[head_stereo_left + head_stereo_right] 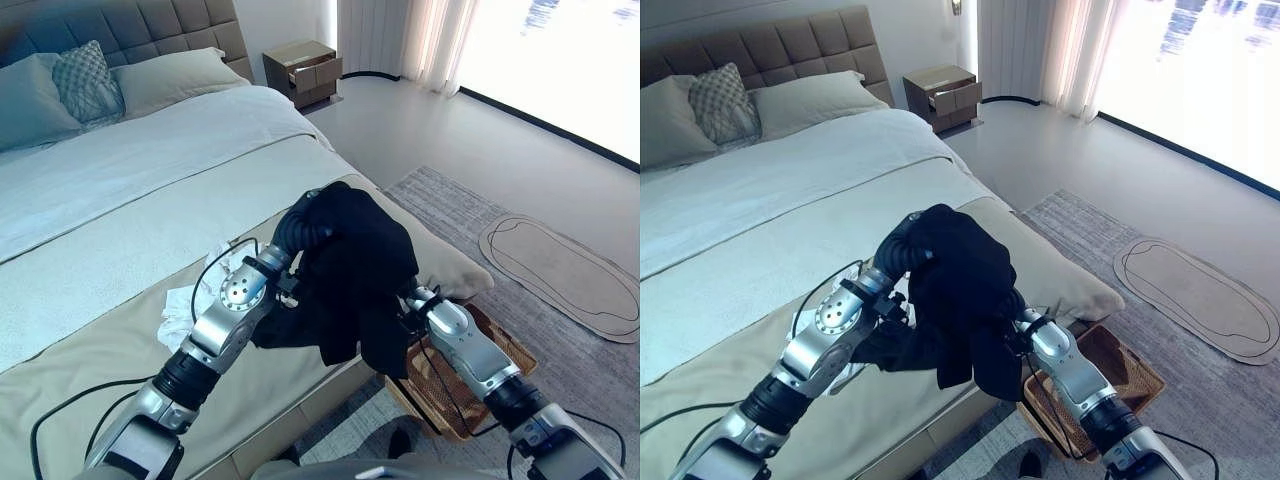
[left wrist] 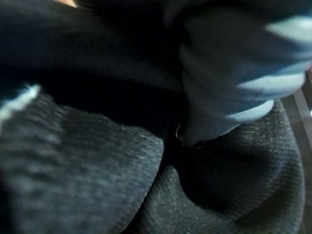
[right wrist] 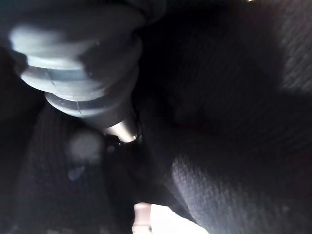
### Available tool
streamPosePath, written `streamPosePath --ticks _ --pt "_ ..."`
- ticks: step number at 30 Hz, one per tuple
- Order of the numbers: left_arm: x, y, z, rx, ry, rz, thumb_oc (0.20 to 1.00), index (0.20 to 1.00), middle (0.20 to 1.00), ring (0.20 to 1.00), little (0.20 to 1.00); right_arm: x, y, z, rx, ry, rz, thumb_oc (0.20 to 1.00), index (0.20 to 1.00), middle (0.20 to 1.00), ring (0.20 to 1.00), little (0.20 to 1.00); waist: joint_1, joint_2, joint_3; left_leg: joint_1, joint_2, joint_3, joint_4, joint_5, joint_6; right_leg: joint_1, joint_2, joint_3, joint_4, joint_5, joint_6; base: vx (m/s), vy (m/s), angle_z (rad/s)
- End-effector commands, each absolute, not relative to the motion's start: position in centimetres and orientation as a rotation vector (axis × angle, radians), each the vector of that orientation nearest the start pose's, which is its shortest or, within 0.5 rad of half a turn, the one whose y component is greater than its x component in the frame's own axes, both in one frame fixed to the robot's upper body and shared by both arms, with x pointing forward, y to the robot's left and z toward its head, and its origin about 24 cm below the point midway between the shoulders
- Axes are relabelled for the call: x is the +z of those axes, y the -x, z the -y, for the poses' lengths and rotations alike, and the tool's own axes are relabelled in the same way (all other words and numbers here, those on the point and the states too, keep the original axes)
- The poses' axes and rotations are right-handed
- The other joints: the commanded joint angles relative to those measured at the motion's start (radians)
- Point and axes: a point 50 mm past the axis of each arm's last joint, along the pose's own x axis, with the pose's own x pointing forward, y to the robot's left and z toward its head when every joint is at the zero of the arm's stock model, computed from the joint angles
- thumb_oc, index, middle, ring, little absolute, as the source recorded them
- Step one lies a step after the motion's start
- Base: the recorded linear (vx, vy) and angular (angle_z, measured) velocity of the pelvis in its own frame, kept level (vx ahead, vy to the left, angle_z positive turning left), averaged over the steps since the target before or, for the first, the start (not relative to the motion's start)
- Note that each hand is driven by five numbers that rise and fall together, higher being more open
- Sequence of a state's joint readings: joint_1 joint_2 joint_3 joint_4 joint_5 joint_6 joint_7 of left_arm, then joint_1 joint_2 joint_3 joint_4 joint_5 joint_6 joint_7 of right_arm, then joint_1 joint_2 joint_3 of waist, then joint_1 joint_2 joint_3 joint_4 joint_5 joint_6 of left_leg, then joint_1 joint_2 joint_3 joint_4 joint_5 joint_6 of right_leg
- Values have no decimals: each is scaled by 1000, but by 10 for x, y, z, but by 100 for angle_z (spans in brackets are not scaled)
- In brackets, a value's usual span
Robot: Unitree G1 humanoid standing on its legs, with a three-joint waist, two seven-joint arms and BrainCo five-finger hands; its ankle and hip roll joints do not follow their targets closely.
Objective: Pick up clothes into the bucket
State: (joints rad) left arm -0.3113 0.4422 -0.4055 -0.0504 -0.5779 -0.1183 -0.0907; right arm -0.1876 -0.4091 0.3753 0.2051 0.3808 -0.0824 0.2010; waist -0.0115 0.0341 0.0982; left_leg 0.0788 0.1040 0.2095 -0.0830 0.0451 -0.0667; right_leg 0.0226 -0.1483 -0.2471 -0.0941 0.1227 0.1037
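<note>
**Lifting the Dark Garment Clear of the Bed**

Working from the left of the scene: a white garment [image 1: 205, 290] lies crumpled on the beige bed cover [image 1: 120, 350], just to the left of the left arm. It is not yet collected.

The left hand [image 1: 300, 225] is raised above the near edge of the bed, its dark ribbed cover visible at the top of the load. A black garment [image 1: 355, 275] is draped over this hand and hangs down between both arms. Finger state, left hand: cannot be determined; the fingers are buried in the cloth, and the left wrist view shows dark knit fabric pressed close around the ribbed cover.

The right hand [image 3: 78, 68] reaches up into the same garment from the right. Finger state, right hand: cannot be determined; the right wrist view shows its ribbed cover with black cloth all around it.

To the right, on the floor beside the bed and below the right arm, stands a brown woven basket [image 1: 505, 350], which serves as the bucket. A grey rug [image 1: 450, 200] lies under it.

Step in hand, as judged: transport of the lifted black garment, carried by both hands.

Next move, as judged: swing the load right and down until it hangs over the basket opening, then release. Trailing cloth may catch on the rim; centre the load first.
</note>
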Motion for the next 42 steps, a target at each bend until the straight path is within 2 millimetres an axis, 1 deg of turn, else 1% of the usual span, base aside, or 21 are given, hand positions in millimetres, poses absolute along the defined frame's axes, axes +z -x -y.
streamPosePath --ticks 1,2,4,9,10,11,12,13,14,16,20,23,24,26,27,29,31,32,33,37,42 --pt "155 -298 -136 -462 263 424 200 200 200 200 200 28 -272 168 362 -223 -77 200 200 200 200 200 -2 -42 -11 -17 39 -31 38 0 -34 82 -82 -83 7 -25 77 0 0 0" --pt "155 -298 -136 -462 263 424 200 200 200 200 200 28 -272 168 362 -224 -78 200 200 200 200 200 -2 -42 -11 -16 40 -31 38 0 -34 82 -81 -83 7 -26 77 0 0 0" --pt "148 -296 -148 -393 268 418 200 200 200 200 200 23 -269 181 257 -315 -66 200 200 200 200 200 -6 -43 -14 -12 41 -30 37 -2 -34 84 -81 -82 7 -27 76 0 0 0" --pt "133 -293 -160 -265 206 394 200 200 200 200 200 29 -267 192 146 -441 7 200 200 200 200 200 -11 -45 -18 -6 43 -26 37 -5 -35 87 -79 -78 7 -31 71 0 0 0" --pt "130 -292 -163 -244 169 390 238 238 238 238 238 32 -267 194 127 -460 27 200 200 200 200 200 -11 -46 -20 -6 43 -25 36 -5 -35 88 -78 -78 7 -31 71 0 0 0" --pt "126 -292 -165 -219 138 378 448 448 448 448 448 36 -268 197 103 -472 50 200 200 200 200 200 -11 -47 -20 -6 43 -24 36 -6 -35 88 -78 -79 7 -32 71 0 0 0" --pt "126 -292 -165 -219 138 378 533 533 533 533 533 36 -267 197 103 -472 50 200 200 200 200 200 -10 -47 -21 -6 43 -24 36 -6 -35 88 -78 -79 7 -32 71 0 0 0" --pt "120 -293 -167 -196 102 354 1000 1000 1000 1000 1000 42 -268 200 76 -509 89 200 200 200 200 200 -10 -48 -23 -6 44 -24 35 -6 -35 87 -78 -78 7 -32 71 0 0 0" --pt "113 -295 -167 -181 70 321 1000 1000 1000 1000 1000 54 -269 204 47 -549 155 200 200 200 200 200 -13 -47 -23 -7 43 -24 36 -7 -35 85 -77 -76 7 -32 71 0 0 0" --pt "105 -296 -166 -179 50 285 1000 1000 1000 1000 1000 65 -271 209 20 -597 216 200 200 200 200 200 -17 -48 -24 -7 44 -23 36 -8 -35 83 -76 -75 7 -31 71 0 0 0" --pt "95 -296 -168 -161 23 235 1000 1000 1000 1000 1000 79 -271 218 -27 -669 302 200 200 200 200 200 -19 -50 -24 -8 44 -21 38 -9 -34 82 -76 -72 7 -30 72 0 0 0" --pt "81 -295 -169 -146 20 174 1000 1000 1000 1000 1000 91 -271 230 -83 -705 372 200 200 200 200 200 -20 -53 -22 -12 43 -21 41 -11 -34 81 -76 -71 7 -30 73 0 0 0" --pt "72 -292 -173 -134 30 133 1000 1000 1000 1000 1000 97 -271 239 -123 -700 401 200 200 200 200 200 -19 -55 -20 -14 41 -23 42 -12 -33 80 -76 -70 7 -30 74 0 0 0" --pt "72 -292 -173 -134 30 133 1000 1000 1000 1000 1000 97 -271 239 -124 -699 401 200 200 200 200 200 -19 -54 -21 -14 41 -23 43 -12 -33 80 -76 -70 8 -30 74 0 0 0" --pt "61 -286 -180 -107 51 93 1000 1000 1000 1000 1000 102 -269 254 -188 -683 429 200 200 200 200 200 -18 -57 -20 -17 40 -24 44 -13 -33 80 -77 -71 9 -30 74 0 0 0" --pt "48 -277 -189 -71 93 44 1000 1000 1000 1000 1000 106 -266 269 -252 -654 448 200 200 200 200 200 -15 -57 -20 -17 39 -25 45 -14 -32 81 -77 -72 9 -31 74 0 0 0" --pt "39 -268 -196 -43 122 11 1000 1000 1000 1000 1000 110 -263 282 -307 -632 469 200 200 200 200 200 -11 -59 -18 -20 39 -26 46 -15 -32 80 -77 -72 9 -31 74 0 0 0" --pt "39 -268 -196 -43 122 11 1000 1000 1000 1000 1000 110 -263 282 -307 -632 469 200 200 200 200 200 -11 -58 -18 -20 40 -26 46 -15 -32 80 -77 -72 9 -31 74 0 0 0" --pt "29 -258 -205 -3 161 -23 1000 1000 1000 1000 1000 114 -259 296 -369 -622 502 200 200 200 200 200 -5 -60 -14 -25 40 -30 48 -16 -32 77 -78 -74 10 -31 74 0 0 0" --pt "18 -242 -222 69 197 -57 1000 1000 1000 1000 1000 131 -249 329 -497 -553 582 200 200 200 200 200 6 -64 -5 -37 40 -36 53 -15 -32 73 -78 -77 10 -32 76 0 0 0" --pt "7 -230 -235 161 213 -85 1000 1000 1000 1000 1000 142 -242 349 -570 -482 615 200 200 200 200 200 18 -69 6 -49 36 -41 64 -19 -30 67 -80 -77 13 -32 76 0 -7 4"
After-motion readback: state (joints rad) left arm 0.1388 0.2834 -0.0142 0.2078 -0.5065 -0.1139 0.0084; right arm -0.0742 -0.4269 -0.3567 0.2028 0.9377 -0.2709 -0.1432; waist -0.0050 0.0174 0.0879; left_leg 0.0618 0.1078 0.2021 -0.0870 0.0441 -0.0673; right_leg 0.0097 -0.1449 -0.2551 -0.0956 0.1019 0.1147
